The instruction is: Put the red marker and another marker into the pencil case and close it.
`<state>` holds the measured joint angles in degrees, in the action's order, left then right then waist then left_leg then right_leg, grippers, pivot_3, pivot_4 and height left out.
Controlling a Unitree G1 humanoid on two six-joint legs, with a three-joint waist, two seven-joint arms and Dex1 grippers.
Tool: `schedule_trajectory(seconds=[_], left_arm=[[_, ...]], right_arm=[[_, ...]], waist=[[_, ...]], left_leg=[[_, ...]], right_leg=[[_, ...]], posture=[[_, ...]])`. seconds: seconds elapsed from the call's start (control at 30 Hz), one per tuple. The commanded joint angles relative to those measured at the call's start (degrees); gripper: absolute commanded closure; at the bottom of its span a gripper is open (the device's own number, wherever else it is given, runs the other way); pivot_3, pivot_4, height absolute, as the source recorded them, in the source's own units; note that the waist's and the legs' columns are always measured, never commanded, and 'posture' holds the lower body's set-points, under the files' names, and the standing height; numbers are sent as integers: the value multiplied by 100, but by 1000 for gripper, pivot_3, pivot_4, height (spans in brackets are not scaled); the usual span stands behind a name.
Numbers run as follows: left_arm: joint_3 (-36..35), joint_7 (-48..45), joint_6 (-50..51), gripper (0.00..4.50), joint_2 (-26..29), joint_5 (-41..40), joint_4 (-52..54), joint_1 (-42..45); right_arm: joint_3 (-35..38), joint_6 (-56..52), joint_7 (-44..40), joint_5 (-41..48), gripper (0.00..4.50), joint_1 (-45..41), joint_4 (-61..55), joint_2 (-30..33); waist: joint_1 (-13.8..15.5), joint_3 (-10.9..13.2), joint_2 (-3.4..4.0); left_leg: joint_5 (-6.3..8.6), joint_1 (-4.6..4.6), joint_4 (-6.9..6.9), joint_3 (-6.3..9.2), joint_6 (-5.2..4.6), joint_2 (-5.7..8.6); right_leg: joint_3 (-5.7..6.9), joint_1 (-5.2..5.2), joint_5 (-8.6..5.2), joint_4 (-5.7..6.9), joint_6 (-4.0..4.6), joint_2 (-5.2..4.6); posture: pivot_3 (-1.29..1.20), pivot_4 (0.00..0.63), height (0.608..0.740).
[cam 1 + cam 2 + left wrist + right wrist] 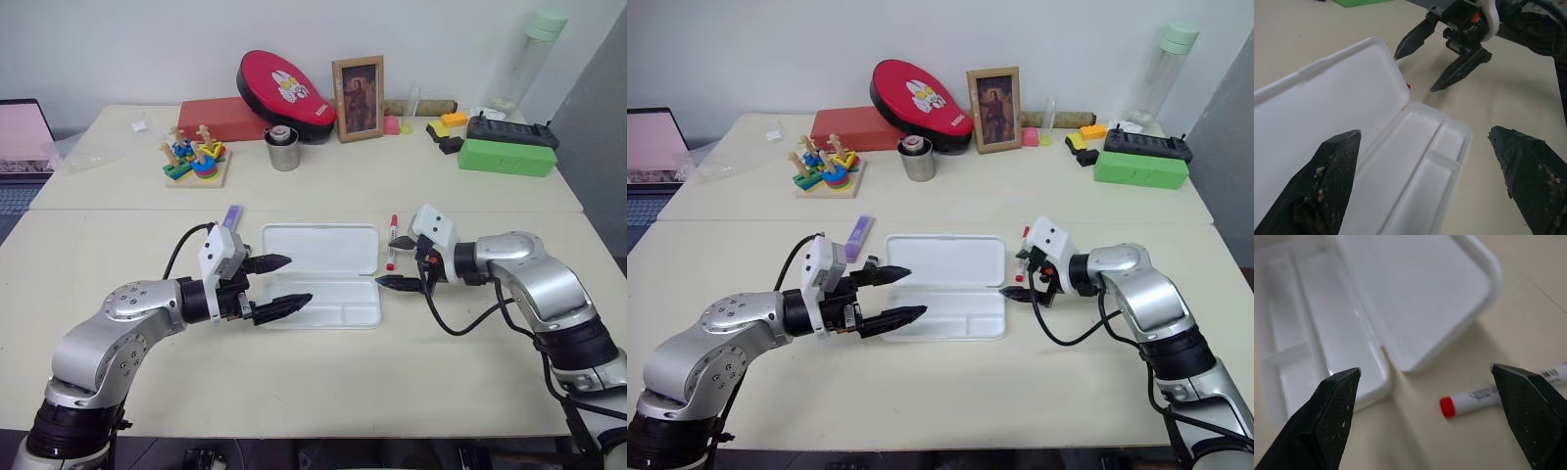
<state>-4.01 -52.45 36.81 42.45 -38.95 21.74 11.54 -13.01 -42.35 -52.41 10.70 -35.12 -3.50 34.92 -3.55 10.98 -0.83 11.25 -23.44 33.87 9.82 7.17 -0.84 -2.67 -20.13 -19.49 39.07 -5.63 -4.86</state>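
The white pencil case (pixel 345 305) lies open in the middle of the table, its lid (pixel 318 250) flat on the far side and its compartments bare. Just right of the lid lies the red marker (pixel 393 239), also seen in the right wrist view as the marker (pixel 1484 394). The purple highlighter (pixel 232 215) rests off the lid's far left corner. My left gripper (pixel 301 278) is open over the case's left end, holding nothing. At the case's right end, my right gripper (pixel 384 262) is open and empty, with the red marker beside its far finger.
Along the back of the table stand a wooden stacking toy (pixel 196 159), a metal cup (pixel 283 149), a red padded pouch (pixel 284 88), a picture frame (pixel 358 98) and a green box (pixel 506 157). A laptop (pixel 20 147) sits at the far left.
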Motion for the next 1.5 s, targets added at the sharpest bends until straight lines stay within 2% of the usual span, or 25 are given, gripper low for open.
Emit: schedule_trajectory(seconds=[0.03, 0.57, 1.03, 1.5], left_arm=[[17, -193, -225, 0, -20, 83, -107, 163], [100, -373, -350, 0, -31, 273, -172, 324], [11, -232, -290, 0, -66, 234, 33, 157], [-22, -200, -144, 0, -1, 129, 203, 210]], right_arm=[[31, -181, 411, -101, 27, -250, 137, -278], [59, -199, 1541, -519, 27, -720, 1022, -979], [558, -678, 1523, -212, 27, -717, 395, -796], [307, -1245, 2252, -518, 27, -358, 356, -905]], waist=[[0, 0, 0], [-11, 0, 1], [-20, 0, 1], [-19, 0, 1]], left_leg=[[0, 0, 0, 0, 0, 0], [0, -3, -3, 0, 1, 0], [0, -3, -3, 0, 0, 0], [0, -3, -3, 0, 0, 0]], right_leg=[[-1, 1, 0, -1, 0, 0], [0, -3, 0, -1, 0, 0], [0, -2, 0, 0, 0, 0], [-1, -3, 0, 0, 0, 0]], posture=[[0, 150, 740], [0, 150, 740], [0, 150, 740], [0, 150, 740]])
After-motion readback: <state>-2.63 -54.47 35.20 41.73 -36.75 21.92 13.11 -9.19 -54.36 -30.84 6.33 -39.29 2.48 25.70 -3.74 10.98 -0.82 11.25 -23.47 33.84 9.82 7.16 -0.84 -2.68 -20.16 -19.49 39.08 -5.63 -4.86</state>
